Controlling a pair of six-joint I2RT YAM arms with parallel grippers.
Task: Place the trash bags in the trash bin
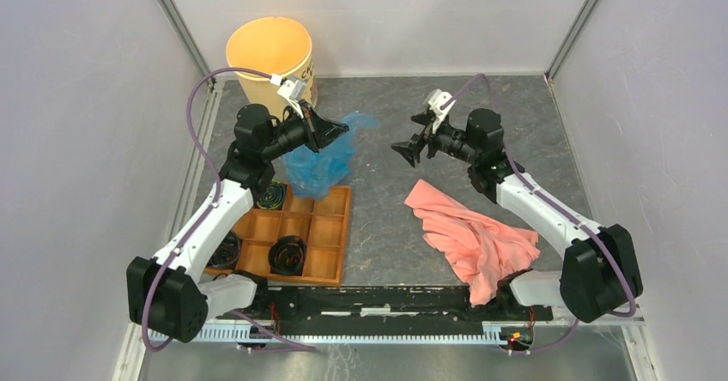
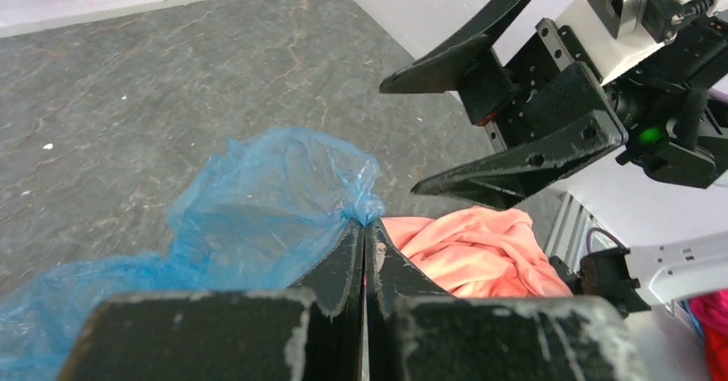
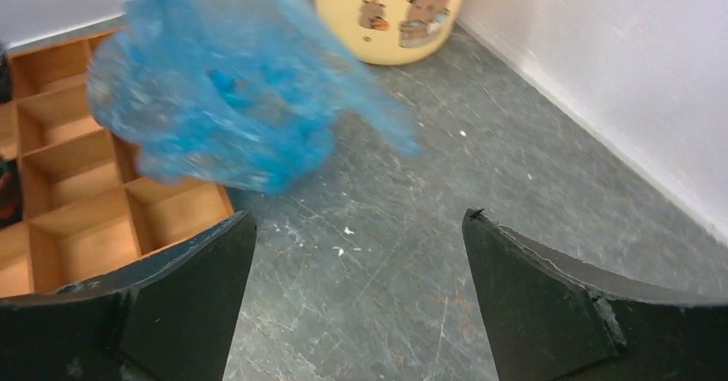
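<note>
Pinching the trash bag (image 1: 319, 165) near the trash bin (image 1: 269, 53), the left gripper (image 2: 365, 229) is clamped while the right gripper (image 3: 358, 220) gapes empty.

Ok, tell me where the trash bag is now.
Top view, left side: the trash bag hangs pinched in the left gripper over the far edge of the wooden tray, near the trash bin.

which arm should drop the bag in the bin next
Left. The left gripper is shut on the bag, close to the bin; the right gripper is open, empty and farther from it.
</note>
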